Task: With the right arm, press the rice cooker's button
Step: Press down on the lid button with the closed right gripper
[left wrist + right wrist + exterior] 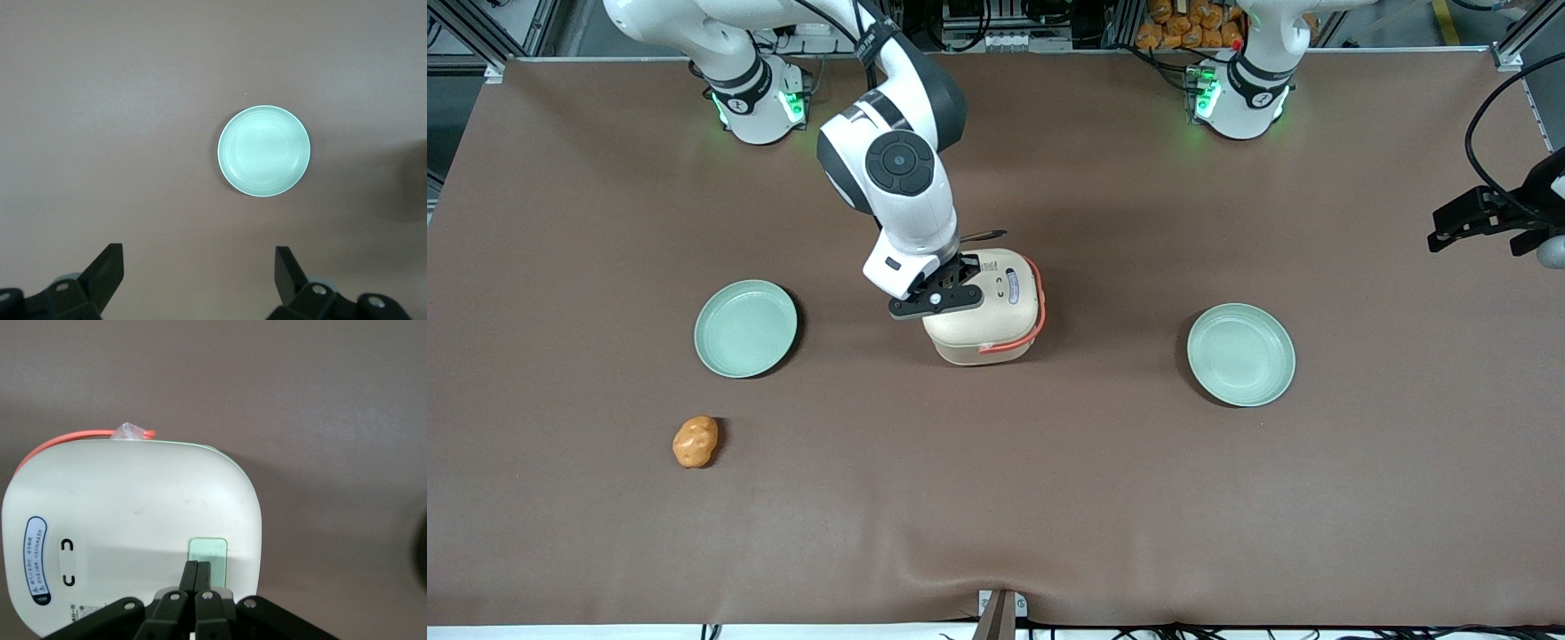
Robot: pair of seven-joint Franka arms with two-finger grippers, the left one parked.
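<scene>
The cream rice cooker (pixel 989 311) stands mid-table with its lid closed and its orange-red handle (pixel 1032 302) folded down along its side. In the right wrist view the lid (pixel 133 520) carries the pale green button (pixel 208 555) and an oval blue-and-white label (pixel 36 561). The right arm (pixel 898 178) reaches down over the cooker. Its black gripper (pixel 959 283) (pixel 197 568) is shut and empty, with the two fingertips pressed together on the edge of the button.
A pale green plate (pixel 745 328) lies toward the working arm's end of the table, and another (pixel 1240 354) (pixel 264 151) toward the parked arm's end. An orange lumpy object (pixel 695 442) lies nearer the front camera than the first plate.
</scene>
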